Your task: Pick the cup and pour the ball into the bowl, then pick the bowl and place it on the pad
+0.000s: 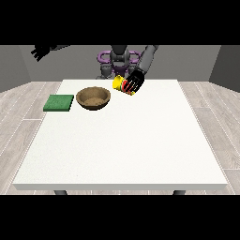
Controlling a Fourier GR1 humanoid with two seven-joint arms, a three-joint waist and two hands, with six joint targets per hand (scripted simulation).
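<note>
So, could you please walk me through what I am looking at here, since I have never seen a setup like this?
This is one picture, taken from a camera across the table, facing the robot. The grey figure at the top is a humanoid robot with two arms, each ending in a black robot hand.

On the white table lie a green pad and, beside it, a brown bowl.

The robot hand at the view's right has its fingers curled round a yellow cup, tipped on its side towards the bowl. The robot hand at the view's left is raised away from the table, holding nothing.
</note>
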